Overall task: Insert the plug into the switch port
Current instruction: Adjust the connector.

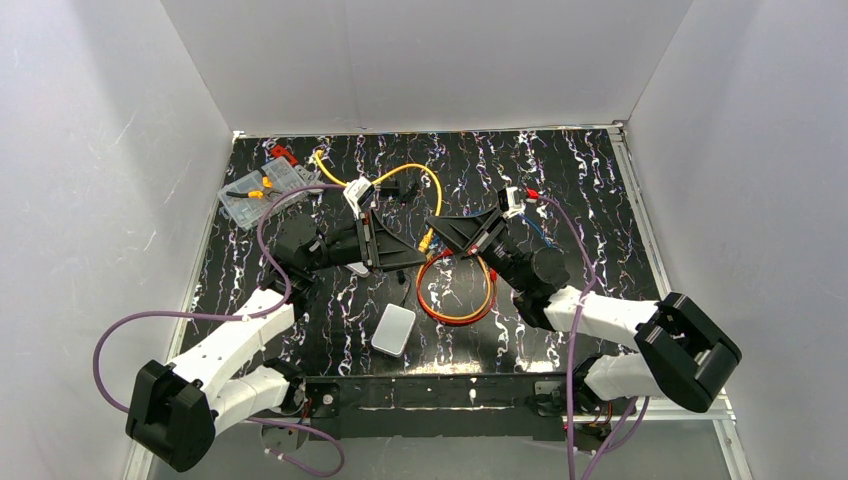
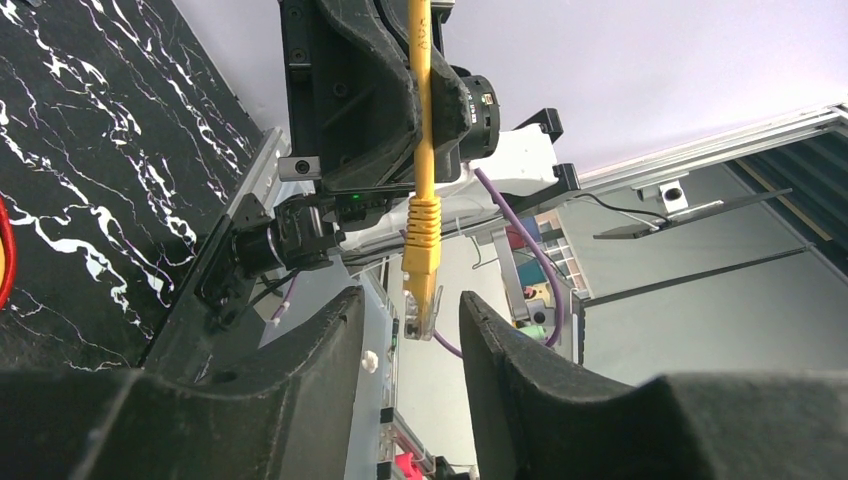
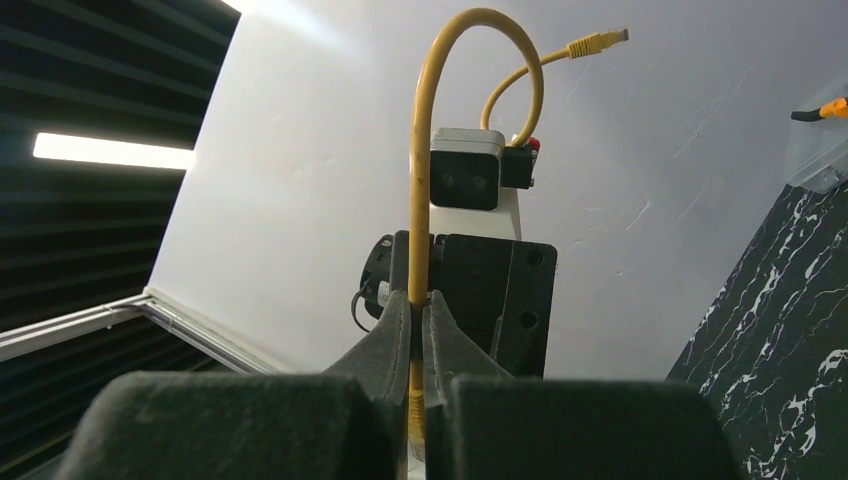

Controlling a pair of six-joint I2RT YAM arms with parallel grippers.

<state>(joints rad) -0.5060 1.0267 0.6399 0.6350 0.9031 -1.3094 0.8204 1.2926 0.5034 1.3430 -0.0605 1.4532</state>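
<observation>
Yellow cable [image 3: 420, 200] looks light, floppy; right gripper [image 3: 418, 305] clamps it; its rigid plug [image 2: 421, 305] hangs between the parted jaws of the left gripper [image 2: 410, 300]; grip the boot [image 2: 424, 235].

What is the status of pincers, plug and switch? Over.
Right pincer shut on yellow cable. Left pincer open astride plug, no contact. Switch on table, away from plug. Red cable coil beside it.

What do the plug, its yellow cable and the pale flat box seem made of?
The plug: clear hard plastic, glossy, see-through. The yellow cable: smooth flexible jacket, likely vinyl or rubber; it curves freely, ribbed boot. The pale flat box: probably matte moulded plastic; rounded corners, no glare.
</observation>
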